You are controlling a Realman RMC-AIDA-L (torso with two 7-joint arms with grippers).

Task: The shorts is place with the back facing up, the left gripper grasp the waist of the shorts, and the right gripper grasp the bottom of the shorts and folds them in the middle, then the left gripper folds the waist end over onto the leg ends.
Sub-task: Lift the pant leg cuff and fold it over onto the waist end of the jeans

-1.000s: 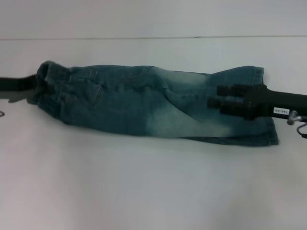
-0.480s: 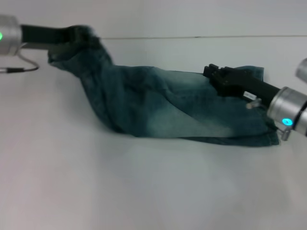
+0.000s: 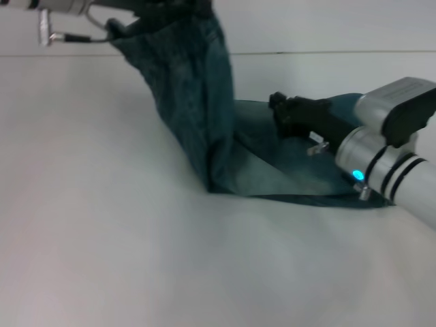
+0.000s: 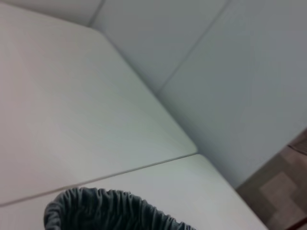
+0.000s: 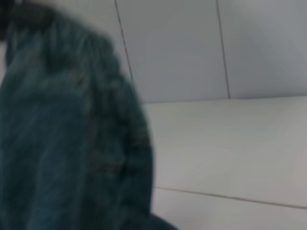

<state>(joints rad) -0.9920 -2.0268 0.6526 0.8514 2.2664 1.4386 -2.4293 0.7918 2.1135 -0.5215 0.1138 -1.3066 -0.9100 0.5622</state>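
Flat white table (image 3: 122,245) fills scene. Blue faded denim shorts (image 3: 225,163) partly on it: leg ends lie flat on right side, waist end raised off surface toward far left.

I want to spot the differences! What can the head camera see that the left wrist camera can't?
Only the head view shows both arms: the left gripper lifting the waist end high, and the right gripper over the leg ends lying on the table. Only the left wrist view shows the floor and the gathered waistband close up. Both show the shorts and table.
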